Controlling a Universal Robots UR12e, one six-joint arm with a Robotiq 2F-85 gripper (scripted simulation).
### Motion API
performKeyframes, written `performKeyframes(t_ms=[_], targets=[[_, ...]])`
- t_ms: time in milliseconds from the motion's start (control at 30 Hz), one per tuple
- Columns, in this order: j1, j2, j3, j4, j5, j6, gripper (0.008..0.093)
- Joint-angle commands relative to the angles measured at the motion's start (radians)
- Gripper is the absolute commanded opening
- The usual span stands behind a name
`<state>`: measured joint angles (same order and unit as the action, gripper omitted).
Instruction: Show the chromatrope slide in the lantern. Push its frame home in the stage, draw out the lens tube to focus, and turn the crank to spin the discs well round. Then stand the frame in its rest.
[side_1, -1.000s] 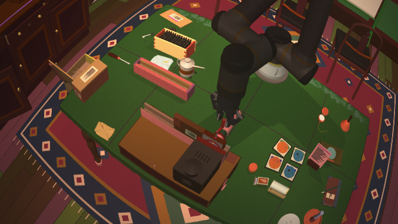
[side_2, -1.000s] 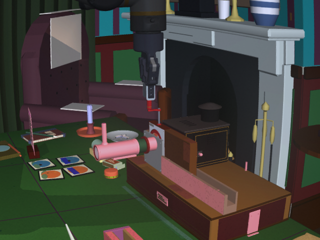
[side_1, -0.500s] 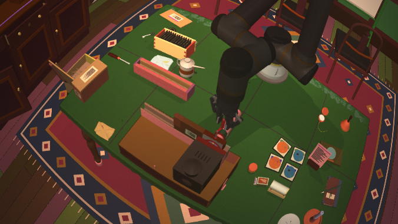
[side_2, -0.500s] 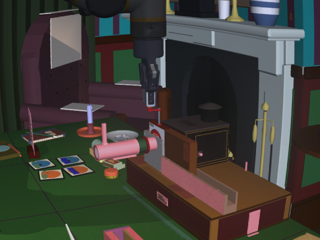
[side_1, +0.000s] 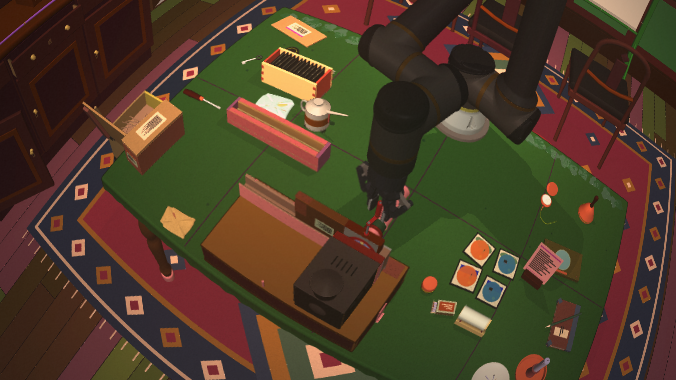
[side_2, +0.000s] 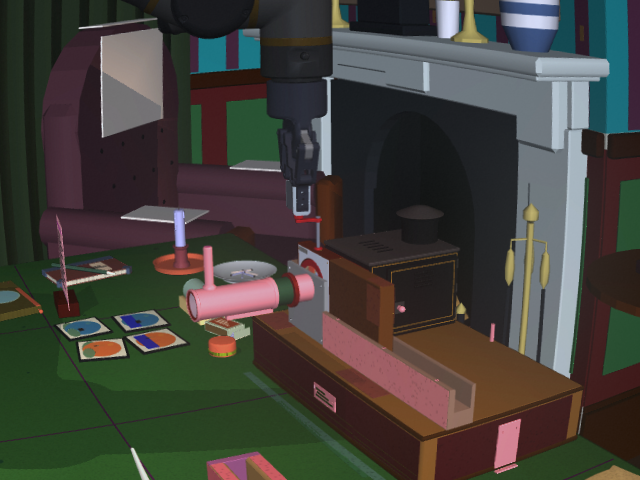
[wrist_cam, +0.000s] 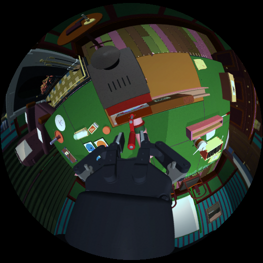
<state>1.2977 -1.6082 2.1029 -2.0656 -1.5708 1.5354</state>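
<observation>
My gripper (side_2: 302, 211) (wrist_cam: 131, 141) (side_1: 387, 207) hangs straight down over the lantern's stage. The red crank handle (side_2: 308, 219) (wrist_cam: 131, 140) of the chromatrope slide lies right under the fingertips. The slide frame (side_2: 362, 299) (side_1: 320, 220) sits in the stage beside the black lantern body (side_2: 413, 268) (side_1: 335, 282). The pink lens tube (side_2: 243, 297) sticks out toward the picture cards. The long pink rest (side_1: 277, 132) lies farther back on the green table. The gripper is partly closed and holds nothing.
The brown lantern baseboard (side_2: 413, 392) fills the table's near edge. A pink trough (side_2: 398, 372) runs along it. Picture cards (side_1: 482, 270), an orange cap (side_1: 429, 283), a candlestick (side_2: 179, 248) and a plate (side_2: 244, 269) lie near the lens. A slide box (side_1: 296, 72) stands far back.
</observation>
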Motion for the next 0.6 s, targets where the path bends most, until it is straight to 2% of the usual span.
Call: performKeyframes(t_ms=[0, 200, 567], targets=[[0.000, 0.000, -0.001, 0.000, 0.000, 0.000, 0.0380], [0.000, 0.000, -0.001, 0.000, 0.000, 0.000, 0.0375], [0.000, 0.000, -0.001, 0.000, 0.000, 0.000, 0.0155]])
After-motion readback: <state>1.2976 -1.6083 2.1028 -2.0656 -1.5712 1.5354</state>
